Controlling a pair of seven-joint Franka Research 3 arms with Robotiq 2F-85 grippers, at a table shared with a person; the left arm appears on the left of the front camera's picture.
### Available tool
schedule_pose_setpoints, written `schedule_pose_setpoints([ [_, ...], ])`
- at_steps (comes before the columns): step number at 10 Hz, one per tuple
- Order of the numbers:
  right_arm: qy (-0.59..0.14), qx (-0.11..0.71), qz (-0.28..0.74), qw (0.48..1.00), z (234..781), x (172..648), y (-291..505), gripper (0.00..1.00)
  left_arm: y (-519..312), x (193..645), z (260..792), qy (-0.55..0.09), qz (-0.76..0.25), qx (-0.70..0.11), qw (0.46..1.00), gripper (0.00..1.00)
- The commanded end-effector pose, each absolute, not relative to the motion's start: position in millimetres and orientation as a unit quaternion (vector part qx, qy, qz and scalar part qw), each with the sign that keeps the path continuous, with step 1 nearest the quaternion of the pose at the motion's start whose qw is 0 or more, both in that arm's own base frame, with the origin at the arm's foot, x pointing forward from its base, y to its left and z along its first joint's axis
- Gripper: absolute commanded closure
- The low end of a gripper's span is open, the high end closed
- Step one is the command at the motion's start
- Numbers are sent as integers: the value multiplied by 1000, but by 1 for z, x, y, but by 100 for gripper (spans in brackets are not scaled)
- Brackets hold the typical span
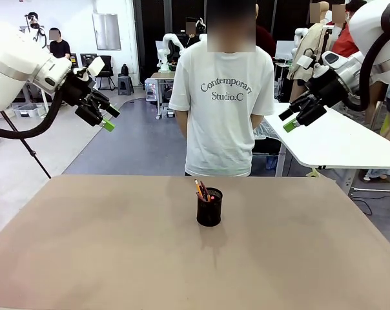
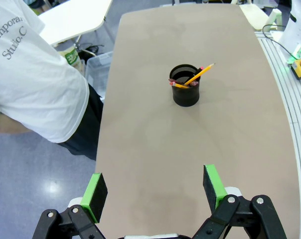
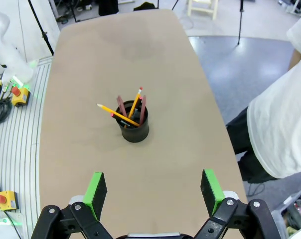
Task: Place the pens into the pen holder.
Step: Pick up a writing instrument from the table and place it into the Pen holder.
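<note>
The pen holder [image 1: 208, 208], a small black mesh cup, stands upright near the middle of the table. The pens [image 1: 201, 189] stand inside it, with yellow-orange and maroon ones leaning out over the rim. In the left wrist view the pen holder [image 2: 185, 93] and the pens [image 2: 199, 75] lie far ahead of my open left gripper [image 2: 154, 188]. The right wrist view shows the pen holder [image 3: 135, 128] and the pens [image 3: 129, 112] well beyond my open right gripper [image 3: 153, 186]. Both the left gripper [image 1: 109, 117] and the right gripper [image 1: 286, 121] hang high above the table's sides, holding nothing.
A person in a white T-shirt [image 1: 221, 103] stands at the table's far edge, arms down at the sides. The brown table [image 1: 117, 245] carries nothing besides the cup. A white table [image 1: 337, 139] stands behind on the right.
</note>
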State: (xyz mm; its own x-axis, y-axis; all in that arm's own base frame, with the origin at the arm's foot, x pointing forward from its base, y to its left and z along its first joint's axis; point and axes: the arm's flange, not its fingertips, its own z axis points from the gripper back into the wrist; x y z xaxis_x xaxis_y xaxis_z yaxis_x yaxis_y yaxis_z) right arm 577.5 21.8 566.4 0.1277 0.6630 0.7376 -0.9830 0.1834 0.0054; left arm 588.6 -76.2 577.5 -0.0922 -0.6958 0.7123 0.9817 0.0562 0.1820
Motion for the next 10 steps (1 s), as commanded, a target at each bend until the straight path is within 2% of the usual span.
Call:
schedule_pose_setpoints([
  [1, -308, 260, 584, 704, 566, 572, 23, 0, -75, 588, 578, -345, -656, -205, 639, 0],
  [10, -308, 260, 584, 704, 566, 572, 23, 0, -75, 588, 578, -345, -656, -205, 639, 0],
])
